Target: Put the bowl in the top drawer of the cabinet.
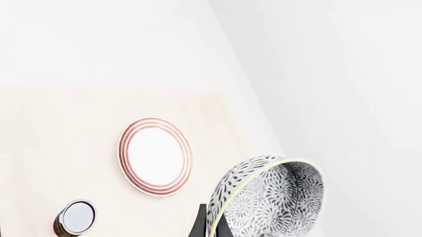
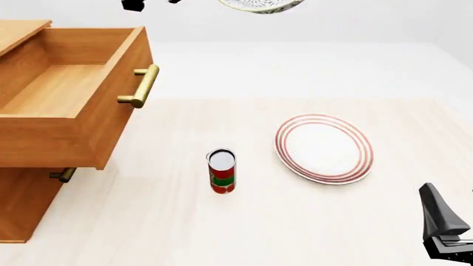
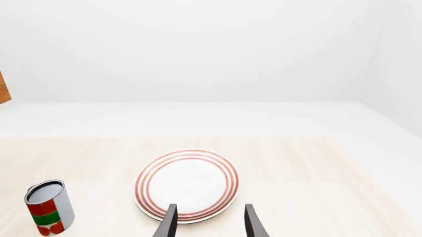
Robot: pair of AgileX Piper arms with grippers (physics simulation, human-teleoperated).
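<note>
The bowl [image 1: 267, 197] rides high above the worktop [image 2: 296, 221], right of the open top drawer [image 2: 66, 94], pinched at its rim by the left hand [image 1: 209, 224]; likely rigid, glazed, slippery. Right hand [image 3: 207, 222] hangs released near the plate [image 2: 324, 148].

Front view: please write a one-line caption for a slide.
Bowl held high; open top drawer at left, can and plate on table.

Right gripper [image 3: 207, 223], 2 slim tapered black fingers [image 3: 169, 222] (matte), dark angular body
</note>
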